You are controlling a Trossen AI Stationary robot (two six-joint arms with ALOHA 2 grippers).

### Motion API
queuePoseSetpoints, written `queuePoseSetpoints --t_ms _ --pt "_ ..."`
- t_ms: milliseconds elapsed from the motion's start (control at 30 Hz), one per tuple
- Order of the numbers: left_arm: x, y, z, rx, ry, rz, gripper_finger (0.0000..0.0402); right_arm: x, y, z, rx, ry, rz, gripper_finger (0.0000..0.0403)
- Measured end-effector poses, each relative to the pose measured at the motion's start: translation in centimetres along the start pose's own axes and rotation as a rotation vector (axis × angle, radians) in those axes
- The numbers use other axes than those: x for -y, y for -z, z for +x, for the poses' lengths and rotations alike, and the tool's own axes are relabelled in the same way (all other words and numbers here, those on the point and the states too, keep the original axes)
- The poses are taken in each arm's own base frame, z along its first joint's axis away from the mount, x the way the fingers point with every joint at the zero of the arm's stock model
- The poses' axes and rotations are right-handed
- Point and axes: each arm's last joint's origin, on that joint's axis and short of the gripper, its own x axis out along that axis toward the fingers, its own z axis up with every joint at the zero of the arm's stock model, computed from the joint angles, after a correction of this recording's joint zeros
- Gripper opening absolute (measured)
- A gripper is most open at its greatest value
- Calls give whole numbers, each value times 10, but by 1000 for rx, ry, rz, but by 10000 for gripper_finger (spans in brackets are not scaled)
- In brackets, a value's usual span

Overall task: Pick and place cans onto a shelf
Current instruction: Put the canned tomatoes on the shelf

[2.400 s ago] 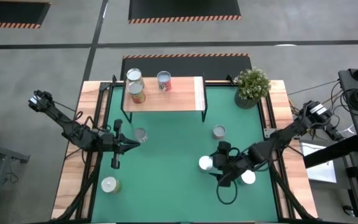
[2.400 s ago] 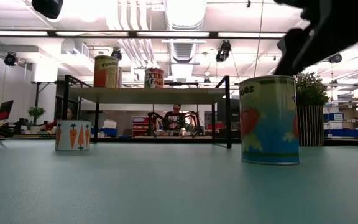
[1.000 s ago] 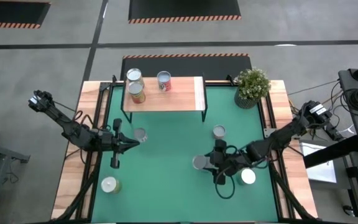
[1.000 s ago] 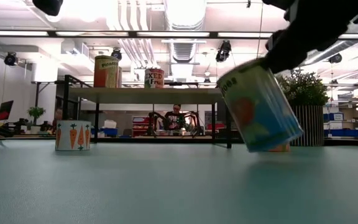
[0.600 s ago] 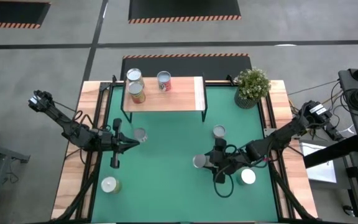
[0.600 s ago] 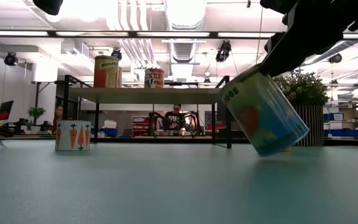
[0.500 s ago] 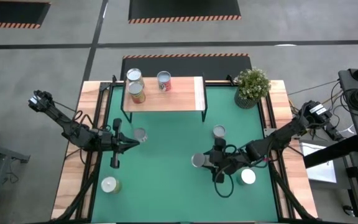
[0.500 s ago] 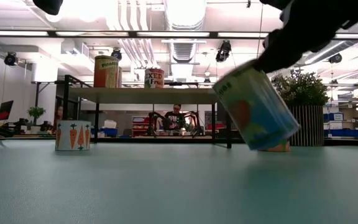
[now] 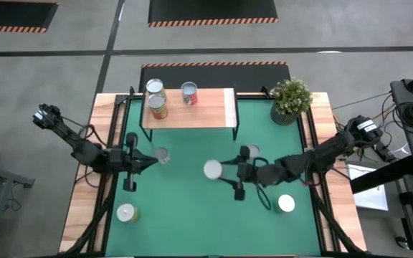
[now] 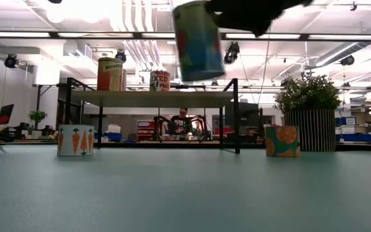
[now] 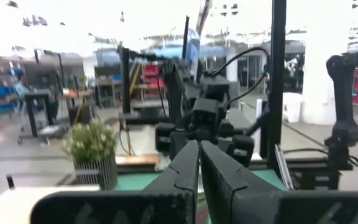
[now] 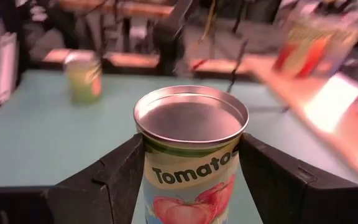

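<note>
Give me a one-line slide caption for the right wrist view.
Right gripper clamps an upright Tomato can above the green table, another can beyond.

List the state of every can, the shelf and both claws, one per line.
Blue-labelled tomato can: lifted, gripped by right claw.
Carrot-labelled white can: upright on green mat.
Light wooden shelf: holds two upright cans.
Left claw: shut, empty.

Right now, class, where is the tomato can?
The tomato can is held in the right hand, lifted above mid-table, in front of the shelf.
</note>
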Motion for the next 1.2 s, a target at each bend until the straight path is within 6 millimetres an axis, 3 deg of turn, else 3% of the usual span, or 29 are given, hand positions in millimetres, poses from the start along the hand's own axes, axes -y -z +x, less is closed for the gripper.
queuePoseSetpoints --t_ms 300,500,833,1000,1200 --pt "-11 -9 -6 27 -179 54 0 60 -26 24 152 157 7 236" --pt "-14 -12 -9 35 -197 77 0 103 -41 36 226 193 62 236" --pt "-15 -12 -10 29 -197 110 0 147 -27 83 227 300 84 233" --pt "-15 -11 -10 20 -195 117 0 141 -40 89 111 194 15 221" --pt "-15 -12 -11 19 -195 132 0 96 -36 62 -339 -326 -139 219"
